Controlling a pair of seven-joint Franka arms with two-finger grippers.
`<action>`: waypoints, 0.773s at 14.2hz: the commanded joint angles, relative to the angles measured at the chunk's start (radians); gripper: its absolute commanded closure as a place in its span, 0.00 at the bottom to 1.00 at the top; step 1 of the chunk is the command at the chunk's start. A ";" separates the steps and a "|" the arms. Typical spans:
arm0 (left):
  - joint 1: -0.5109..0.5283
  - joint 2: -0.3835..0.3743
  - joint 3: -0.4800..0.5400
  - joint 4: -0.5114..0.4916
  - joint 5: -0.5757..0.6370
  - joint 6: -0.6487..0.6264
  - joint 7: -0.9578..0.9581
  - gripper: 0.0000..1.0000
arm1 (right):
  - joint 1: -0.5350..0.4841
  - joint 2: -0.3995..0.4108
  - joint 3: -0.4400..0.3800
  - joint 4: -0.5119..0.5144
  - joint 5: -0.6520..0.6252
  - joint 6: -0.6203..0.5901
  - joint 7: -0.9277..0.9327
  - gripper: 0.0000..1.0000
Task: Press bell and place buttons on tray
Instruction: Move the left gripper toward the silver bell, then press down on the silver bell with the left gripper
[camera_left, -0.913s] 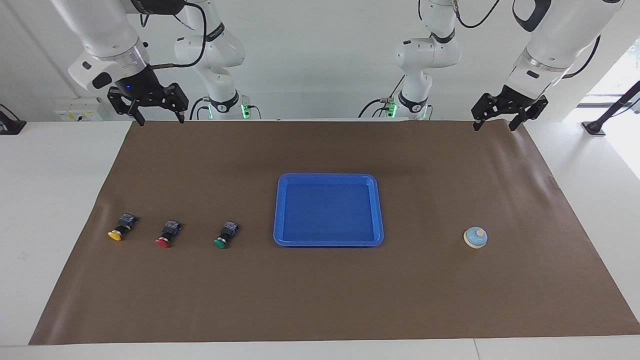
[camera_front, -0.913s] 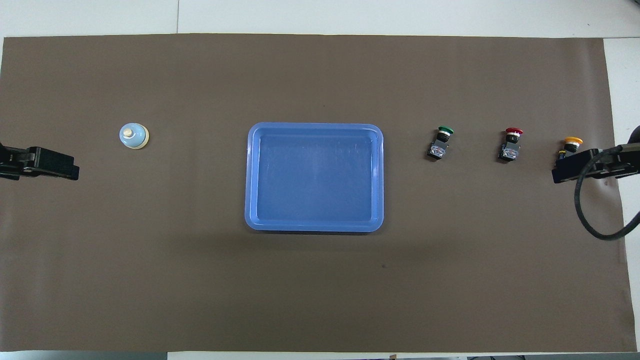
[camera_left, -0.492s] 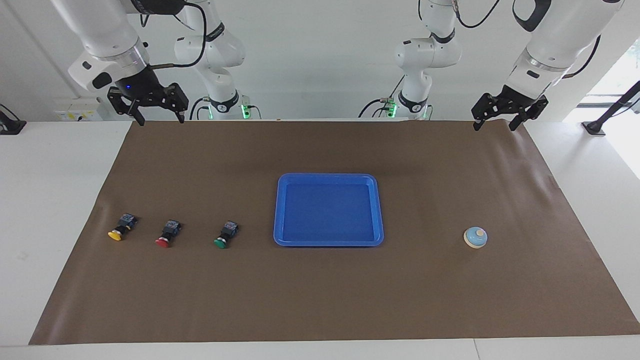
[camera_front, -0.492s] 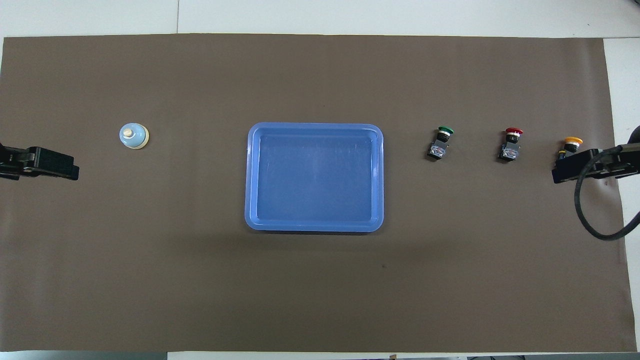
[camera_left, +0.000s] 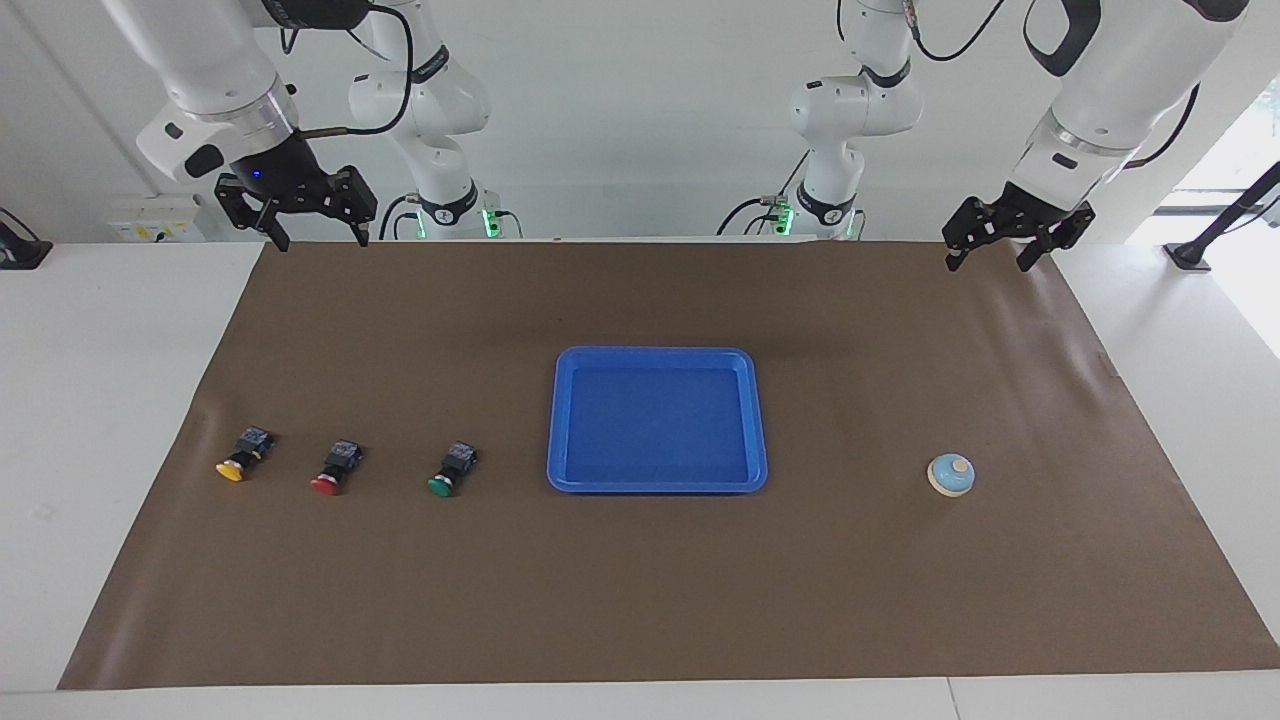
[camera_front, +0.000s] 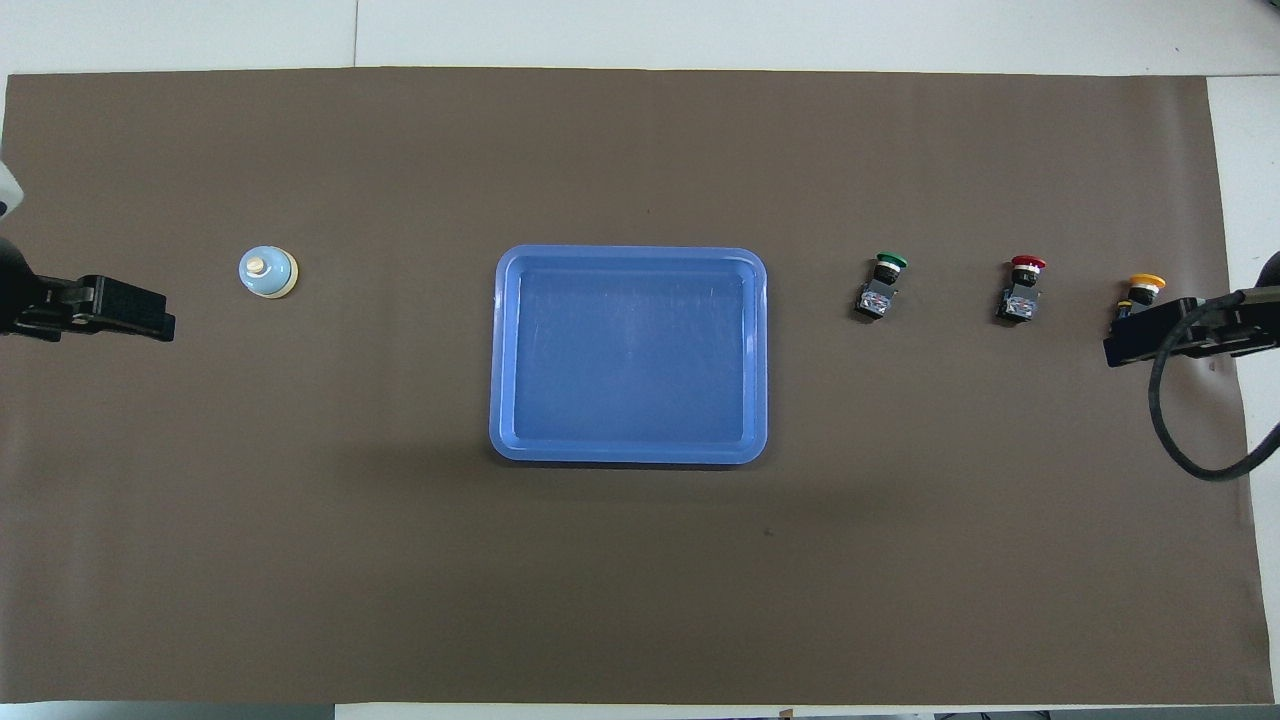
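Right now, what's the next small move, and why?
Probably bring the left claw out and down over the bell. It hangs empty at that end of the table, the tray is bare, and the right claw waits.

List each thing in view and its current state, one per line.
Bell: upright on the mat, untouched.
Tray: empty.
Yellow button: on its side, on the mat.
Red button: same.
Green button: same.
Left gripper: open, raised, holding nothing.
Right gripper: open, raised, holding nothing.
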 joint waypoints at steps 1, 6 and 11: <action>-0.011 0.096 0.008 0.005 0.001 0.088 0.000 1.00 | -0.018 -0.022 0.009 -0.021 0.009 -0.007 -0.019 0.00; 0.018 0.160 0.011 -0.052 0.001 0.276 0.002 1.00 | -0.018 -0.022 0.009 -0.023 0.009 -0.007 -0.019 0.00; 0.026 0.238 0.013 -0.057 0.003 0.365 -0.003 1.00 | -0.018 -0.022 0.009 -0.021 0.009 -0.007 -0.019 0.00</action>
